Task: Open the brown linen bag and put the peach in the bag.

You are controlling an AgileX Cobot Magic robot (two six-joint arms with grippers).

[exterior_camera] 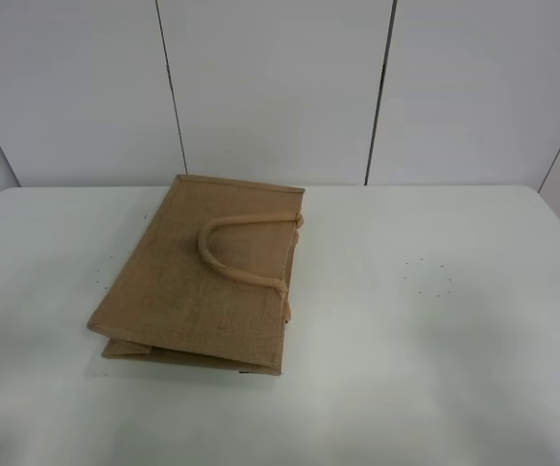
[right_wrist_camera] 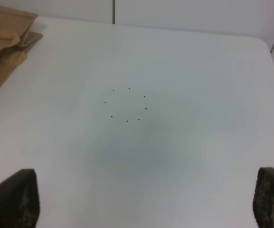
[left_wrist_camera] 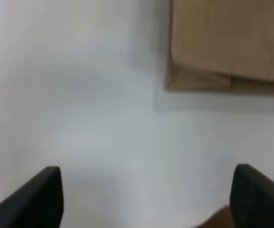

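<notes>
The brown linen bag (exterior_camera: 212, 277) lies flat and closed on the white table (exterior_camera: 435, 320), left of centre, with one pale loop handle (exterior_camera: 236, 248) resting on top. Its near corner shows in the left wrist view (left_wrist_camera: 222, 47) and its handle end in the right wrist view (right_wrist_camera: 6, 35). The peach is just partly in view, at the bottom edge of the left wrist view. My left gripper (left_wrist_camera: 148, 194) is open and empty above bare table near the bag's corner. My right gripper (right_wrist_camera: 148, 199) is open and empty above the table right of the bag. Neither arm shows in the exterior high view.
A ring of small dark dots (right_wrist_camera: 126, 104) marks the table surface to the right of the bag, also in the exterior high view (exterior_camera: 430, 277). White wall panels (exterior_camera: 280, 87) stand behind the table's far edge.
</notes>
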